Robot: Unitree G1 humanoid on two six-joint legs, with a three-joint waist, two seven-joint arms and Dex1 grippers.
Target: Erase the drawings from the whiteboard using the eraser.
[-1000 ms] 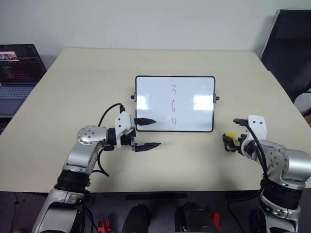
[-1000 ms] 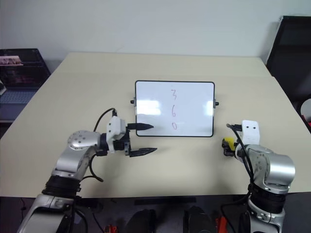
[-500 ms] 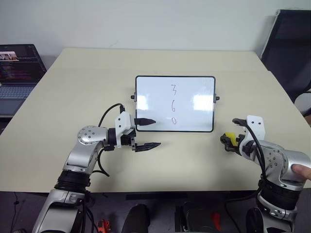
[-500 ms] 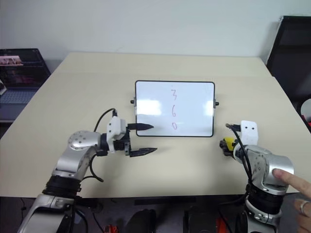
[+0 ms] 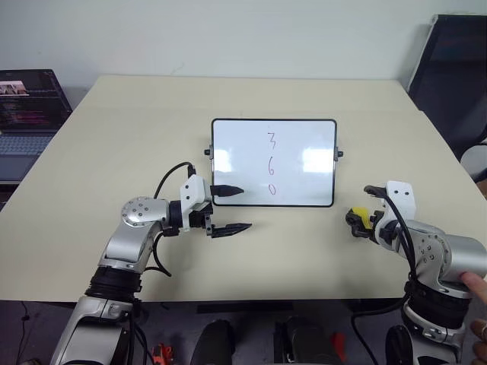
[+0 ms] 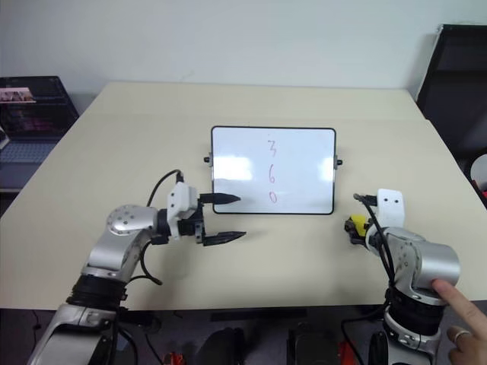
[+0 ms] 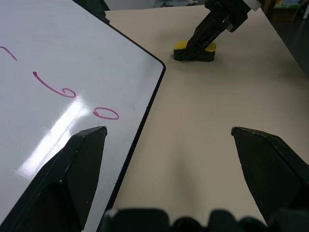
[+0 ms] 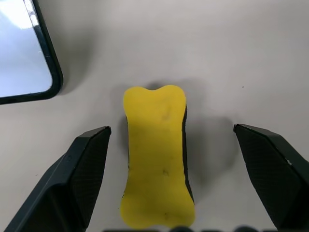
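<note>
Fingers (image 8: 91, 179) of right gripper (image 8: 178, 176) straddle the eraser (image 8: 157, 157), apart.

The right gripper (image 5: 364, 215) covers much of the eraser (image 5: 363, 219). A person's finger (image 6: 461, 298) and the laptop (image 5: 23, 114) run off the picture's edge.

whiteboard (image 5: 304, 144) — red handwritten drawings (image 5: 271, 163), seemingly "3", "6", "0", stacked

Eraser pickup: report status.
Right gripper open, astride the eraser, not gripping. Left gripper open by the whiteboard. Drawings intact. Nothing blocking.
</note>
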